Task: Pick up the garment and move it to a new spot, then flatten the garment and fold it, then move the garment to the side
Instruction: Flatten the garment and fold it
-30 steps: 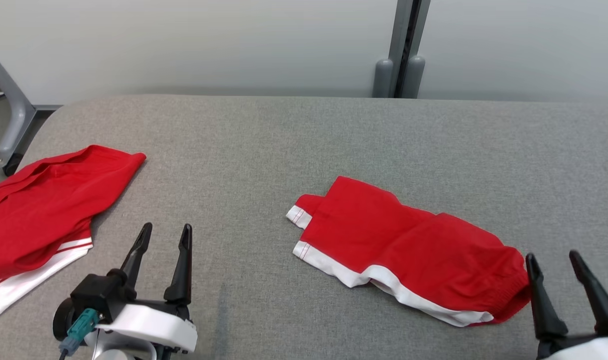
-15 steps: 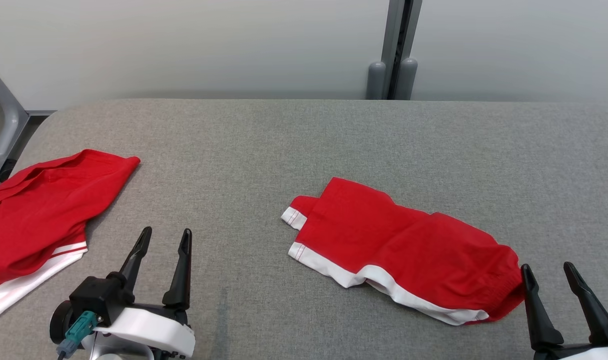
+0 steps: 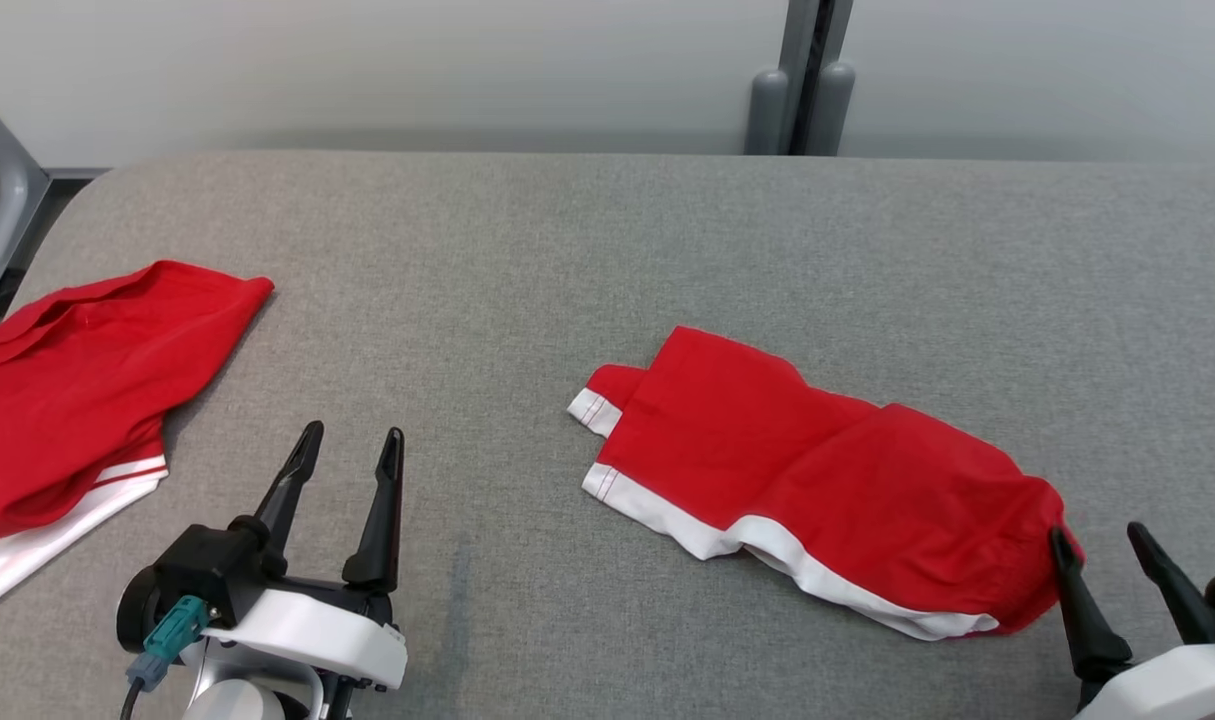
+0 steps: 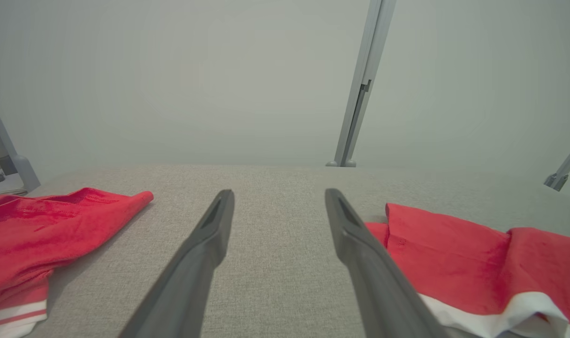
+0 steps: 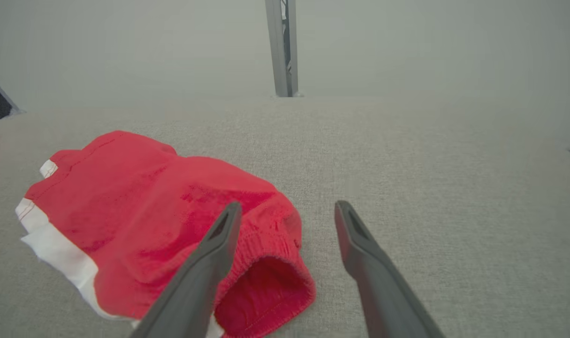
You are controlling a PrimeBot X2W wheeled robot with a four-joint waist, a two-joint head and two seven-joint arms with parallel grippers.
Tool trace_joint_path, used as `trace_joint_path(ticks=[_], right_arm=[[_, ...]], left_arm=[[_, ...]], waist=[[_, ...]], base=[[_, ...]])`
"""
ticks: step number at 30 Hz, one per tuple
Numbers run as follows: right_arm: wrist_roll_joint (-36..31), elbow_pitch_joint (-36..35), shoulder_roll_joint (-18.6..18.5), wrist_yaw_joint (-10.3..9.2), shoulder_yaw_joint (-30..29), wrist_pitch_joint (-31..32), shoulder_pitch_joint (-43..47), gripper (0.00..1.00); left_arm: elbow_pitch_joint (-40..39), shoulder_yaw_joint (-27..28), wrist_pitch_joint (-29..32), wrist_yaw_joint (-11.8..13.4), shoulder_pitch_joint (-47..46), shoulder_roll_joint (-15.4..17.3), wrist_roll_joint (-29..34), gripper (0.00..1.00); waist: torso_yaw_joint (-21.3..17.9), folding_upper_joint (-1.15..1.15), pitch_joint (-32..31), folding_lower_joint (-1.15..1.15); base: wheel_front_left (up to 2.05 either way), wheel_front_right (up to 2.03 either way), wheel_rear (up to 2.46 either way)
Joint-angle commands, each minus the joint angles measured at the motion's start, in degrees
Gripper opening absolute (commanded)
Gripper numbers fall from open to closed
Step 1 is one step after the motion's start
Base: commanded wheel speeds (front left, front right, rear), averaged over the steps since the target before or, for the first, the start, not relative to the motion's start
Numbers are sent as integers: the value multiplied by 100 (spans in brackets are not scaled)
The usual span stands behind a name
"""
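Grey woven fabric covers the table point(image 3: 567, 250), which runs back to a pale wall point(image 3: 367, 70) with a grey post point(image 3: 802, 70) at the upper right of centre in the head view. Red shorts with white hems, the garment point(image 3: 817, 480), lie flat and partly folded at the right of centre in that frame. The white-edged leg ends point toward the middle of the table and the gathered waistband sits at the lower right. A second red garment point(image 3: 67, 390) with white trim lies crumpled at the left edge of the frame, well apart from the first. The left gripper point(image 3: 354, 432) is at the lower left of the head view, its two dark fingers spread wide over bare grey fabric, holding nothing. In the left wrist view it point(image 4: 279, 192) frames empty table, with the second garment point(image 4: 41, 225) at the left and the shorts point(image 4: 453, 253) at the right. The right gripper point(image 3: 1097, 533) is at the lower right corner of the head view, also spread wide and holding nothing. One fingertip overlaps the waistband end of the shorts. In the right wrist view the gripper point(image 5: 287, 205) has one finger over the elastic opening of the shorts point(image 5: 139, 211) and the other over bare table beside it. Whether that finger touches the cloth cannot be told.
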Motion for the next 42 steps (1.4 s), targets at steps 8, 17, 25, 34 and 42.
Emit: trace_joint_path(ticks=[8,17,25,34,42], right_arm=[[495,897,-433,2,448,188,-399,88],[826,1295,-707,2,659,43,-765,0],[853,1343,-793,2,798,-277,-1335,0],[1138,2217,-933,2,1527,-534,-2956,0],[1509,3600,-1126,2,2239,-817,-3653,0]], left_arm=[[147,-8,-89,-72,-219,-71,5,100],[229,-11,-135,-97,-342,-106,51,100],[267,5,-160,-107,-405,-145,46,100],[333,-73,-170,-203,-548,-235,66,100],[456,-125,-191,-301,-672,-399,107,100]], waist=[[141,0,296,0],[180,0,388,0],[185,0,405,0],[341,0,545,0],[576,0,651,0]], base=[[0,0,0],[0,0,0],[0,0,0],[0,0,0],[0,0,0]])
